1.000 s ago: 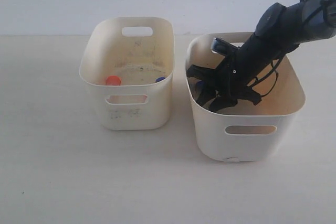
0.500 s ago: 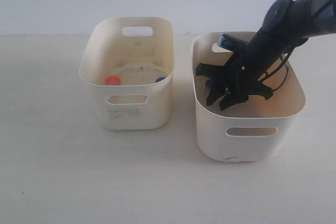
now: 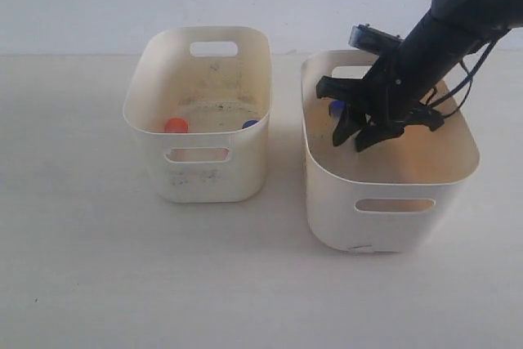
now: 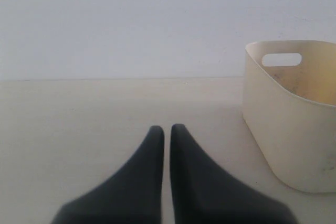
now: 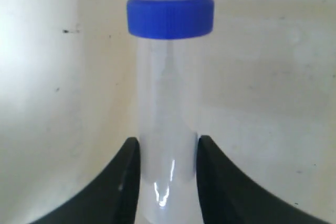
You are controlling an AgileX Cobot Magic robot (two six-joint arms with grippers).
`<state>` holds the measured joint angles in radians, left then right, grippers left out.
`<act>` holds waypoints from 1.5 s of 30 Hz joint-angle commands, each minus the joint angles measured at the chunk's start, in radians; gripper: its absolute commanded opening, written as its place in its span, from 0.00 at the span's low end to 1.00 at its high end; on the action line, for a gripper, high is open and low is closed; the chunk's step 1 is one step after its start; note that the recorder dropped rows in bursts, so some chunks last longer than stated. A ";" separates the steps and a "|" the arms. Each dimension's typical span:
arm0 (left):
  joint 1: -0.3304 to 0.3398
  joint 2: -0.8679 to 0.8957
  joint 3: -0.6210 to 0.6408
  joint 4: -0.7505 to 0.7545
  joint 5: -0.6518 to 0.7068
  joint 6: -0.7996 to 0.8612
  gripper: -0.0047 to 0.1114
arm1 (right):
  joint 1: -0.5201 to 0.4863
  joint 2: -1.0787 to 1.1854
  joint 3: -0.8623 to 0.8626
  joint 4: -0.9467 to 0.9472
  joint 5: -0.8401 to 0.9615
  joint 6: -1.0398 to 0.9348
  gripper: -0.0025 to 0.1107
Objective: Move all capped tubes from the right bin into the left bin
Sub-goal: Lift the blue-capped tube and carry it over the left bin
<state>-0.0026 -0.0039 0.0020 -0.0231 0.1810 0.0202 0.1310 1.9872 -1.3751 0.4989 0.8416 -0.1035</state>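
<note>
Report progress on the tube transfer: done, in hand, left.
Done: an orange-red cap and a blue cap show in the left bin. In hand: the right gripper grips a blue-capped tube at the right bin. Left: carry it across; whether another tube lies in the right bin is hidden.

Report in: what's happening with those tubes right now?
Right gripper shut on blue-capped tube, over right bin. Left gripper shut, empty. Left bin shows orange cap, blue cap. Path clear.
</note>
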 commanded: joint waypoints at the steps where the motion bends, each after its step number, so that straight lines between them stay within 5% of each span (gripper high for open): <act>1: -0.007 0.004 -0.002 -0.003 -0.007 -0.004 0.08 | -0.012 -0.070 0.002 -0.039 0.014 -0.011 0.02; 21: -0.007 0.004 -0.002 -0.003 -0.007 -0.004 0.08 | 0.002 -0.370 0.002 0.115 0.036 -0.070 0.02; 28: -0.007 0.004 -0.002 -0.003 -0.007 -0.004 0.08 | 0.112 -0.370 0.002 0.326 -0.066 -0.145 0.02; 37: -0.007 0.004 -0.002 -0.003 -0.007 -0.004 0.08 | 0.310 -0.346 0.002 0.332 -0.396 -0.140 0.02; 45: -0.007 0.004 -0.002 -0.003 -0.007 -0.004 0.08 | 0.354 -0.215 -0.002 0.336 -0.445 -0.135 0.02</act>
<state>-0.0026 -0.0039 0.0020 -0.0231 0.1810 0.0202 0.4742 1.7375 -1.3741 0.8326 0.4199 -0.2355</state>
